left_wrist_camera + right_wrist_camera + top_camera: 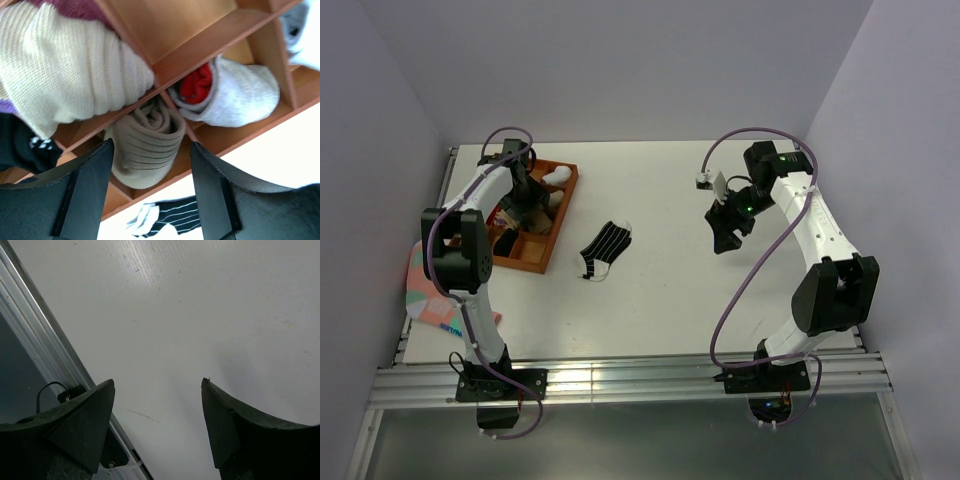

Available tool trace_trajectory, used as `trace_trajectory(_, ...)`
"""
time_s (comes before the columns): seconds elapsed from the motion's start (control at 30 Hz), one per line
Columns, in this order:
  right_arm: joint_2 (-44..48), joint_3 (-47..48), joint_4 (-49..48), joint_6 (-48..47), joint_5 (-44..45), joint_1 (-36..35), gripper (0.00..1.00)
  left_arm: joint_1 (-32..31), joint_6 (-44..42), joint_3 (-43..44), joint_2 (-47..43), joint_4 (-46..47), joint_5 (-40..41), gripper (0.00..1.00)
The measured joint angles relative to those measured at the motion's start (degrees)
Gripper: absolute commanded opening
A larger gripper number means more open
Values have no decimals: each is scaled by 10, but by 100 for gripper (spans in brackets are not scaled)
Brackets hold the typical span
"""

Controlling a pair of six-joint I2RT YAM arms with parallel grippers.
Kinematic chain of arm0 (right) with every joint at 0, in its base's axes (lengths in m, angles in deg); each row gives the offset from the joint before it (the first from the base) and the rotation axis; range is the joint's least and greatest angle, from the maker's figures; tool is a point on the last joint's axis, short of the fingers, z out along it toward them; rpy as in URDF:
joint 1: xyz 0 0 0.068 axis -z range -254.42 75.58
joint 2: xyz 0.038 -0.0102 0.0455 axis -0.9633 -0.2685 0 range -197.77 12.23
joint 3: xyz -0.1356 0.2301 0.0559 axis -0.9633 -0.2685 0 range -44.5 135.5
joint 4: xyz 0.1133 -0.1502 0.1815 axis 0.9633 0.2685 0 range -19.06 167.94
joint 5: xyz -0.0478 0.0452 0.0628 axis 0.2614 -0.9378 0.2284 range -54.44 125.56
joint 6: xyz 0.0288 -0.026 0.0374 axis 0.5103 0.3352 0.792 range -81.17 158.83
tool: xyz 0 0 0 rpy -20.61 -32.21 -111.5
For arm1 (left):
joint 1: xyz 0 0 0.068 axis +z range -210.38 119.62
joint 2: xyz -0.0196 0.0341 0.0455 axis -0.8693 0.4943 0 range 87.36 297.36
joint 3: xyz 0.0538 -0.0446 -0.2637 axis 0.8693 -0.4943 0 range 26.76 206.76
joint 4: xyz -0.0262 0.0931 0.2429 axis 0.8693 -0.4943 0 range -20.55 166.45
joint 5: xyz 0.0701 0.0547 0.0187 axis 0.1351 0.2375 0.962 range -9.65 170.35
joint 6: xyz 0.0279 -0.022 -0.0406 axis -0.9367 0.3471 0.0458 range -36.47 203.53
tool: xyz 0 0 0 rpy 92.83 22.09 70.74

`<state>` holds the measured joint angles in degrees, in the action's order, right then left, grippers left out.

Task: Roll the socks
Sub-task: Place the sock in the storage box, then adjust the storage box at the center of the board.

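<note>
My left pincer [151,144] is hanging over the orange wooden tray [567,205] at the table's [660,300] 9 o'clock side, its two black fingers standing apart on either side of the tan-brown sock [147,150]. That sock is sitting rolled into a ribbed bundle in one of the tray's near compartments, directly between my fingertips; whether the pads are brushing it I cannot tell. In the left wrist view, a cream knit bundle [65,70] is filling the compartment at 10 o'clock of the roll, and a white bundle with a red core [235,95] is lying at 2 o'clock, past a wooden divider. The black sock with thin white stripes [606,250] is lying flat on the bare white table at 3 o'clock of the tray, just outside its wall and apart from both pincers. My right pincer [157,381] is hovering at 3 o'clock of that striped sock, well apart from it, with its fingers spread wide and only tabletop showing between them. A pink cloth with teal patches [425,290] is draping over the table's edge at 7 o'clock of the tray.
</note>
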<state>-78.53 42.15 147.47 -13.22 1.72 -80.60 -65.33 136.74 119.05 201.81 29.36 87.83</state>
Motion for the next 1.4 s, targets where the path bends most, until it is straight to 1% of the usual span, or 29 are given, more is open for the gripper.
trace_trajectory(0.2, 1, -3, 0, -2, 0, 0, 77, 0, 5, -15, -13, -5, -1, 67)
trace_trajectory(0.47, 3, -8, 2, 0, -2, 0, 77, -4, 5, -34, -80, 3, -8, 66)
trace_trajectory(0.63, 3, -5, -2, 15, -1, -5, 75, -22, 5, -39, -123, 18, -17, 64)
trace_trajectory(0.67, 3, -4, -5, 19, -1, -8, 75, -29, 7, -46, -135, 23, -18, 62)
trace_trajectory(0.73, 3, 1, -13, 31, 2, -23, 75, -47, 14, -74, -165, 39, -21, 61)
trace_trajectory(0.8, 3, 2, -29, 46, 6, -47, 75, -71, 31, -120, -207, 56, -24, 58)
trace_trajectory(0.93, 3, 2, -74, 77, 26, -120, 75, -111, 66, -217, -290, 73, -26, 52)
trace_trajectory(1.03, -7, 11, -104, 104, 28, -175, 73, -124, 103, -284, -355, 70, -17, 43)
trace_trajectory(1.1, -25, 27, -123, 121, 26, -200, 73, -128, 132, -326, -401, 65, -8, 38)
trace_trajectory(1.13, -35, 35, -135, 130, 24, -208, 73, -130, 145, -346, -423, 68, -2, 35)
trace_trajectory(1.23, -70, 57, -176, 161, 14, -223, 72, -138, 187, -390, -474, 56, 16, 31)
trace_trajectory(1.3, -87, 64, -209, 183, 9, -232, 72, -147, 217, -409, -490, 44, 30, 28)
trace_trajectory(1.4, -104, 67, -254, 213, 7, -248, 71, -158, 256, -440, -500, 41, 45, 22)
